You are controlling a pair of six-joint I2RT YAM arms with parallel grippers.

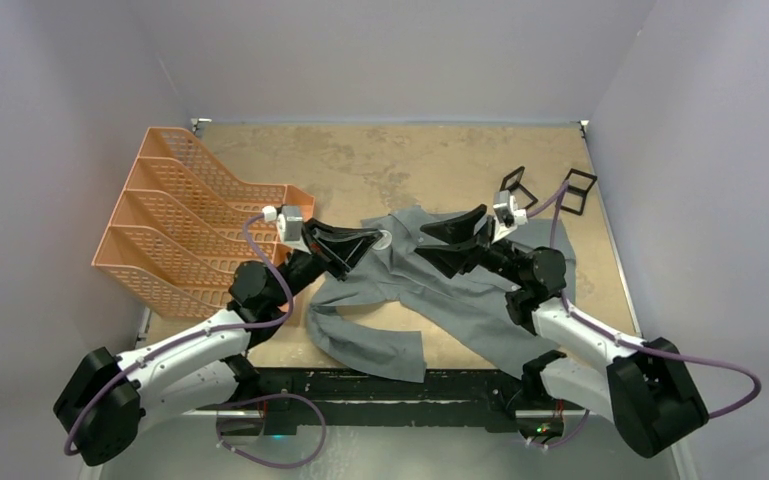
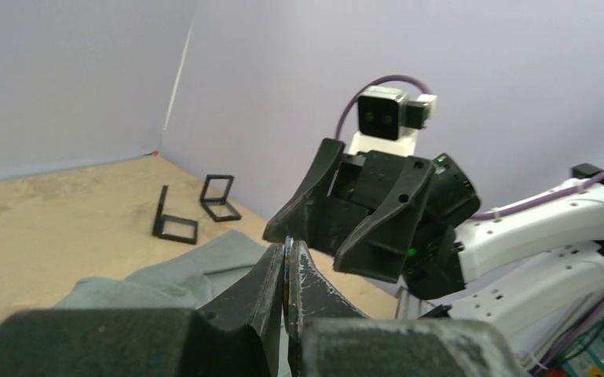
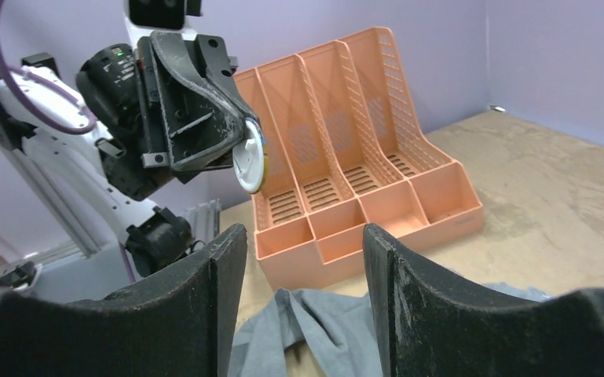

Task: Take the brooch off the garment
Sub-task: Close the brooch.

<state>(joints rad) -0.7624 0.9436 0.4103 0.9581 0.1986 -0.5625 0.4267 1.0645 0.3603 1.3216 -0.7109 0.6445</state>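
Purple walls stand around a brown table (image 1: 410, 160). Close to the arms, the grey shirt (image 1: 460, 300) lies crumpled under both grippers. The left gripper (image 2: 287, 263) is squeezed tight on the brooch (image 3: 249, 161), a small round white disc, and holds it up in the air above the shirt. The right gripper (image 3: 302, 243) faces it from just beside, fingers spread apart with nothing between them. Past the left gripper stands an orange file rack (image 1: 190, 230). Far behind the right gripper sit two little black frames (image 1: 515, 188).

High rear overview, close wrist views facing each other over garment (image 1: 440, 300)
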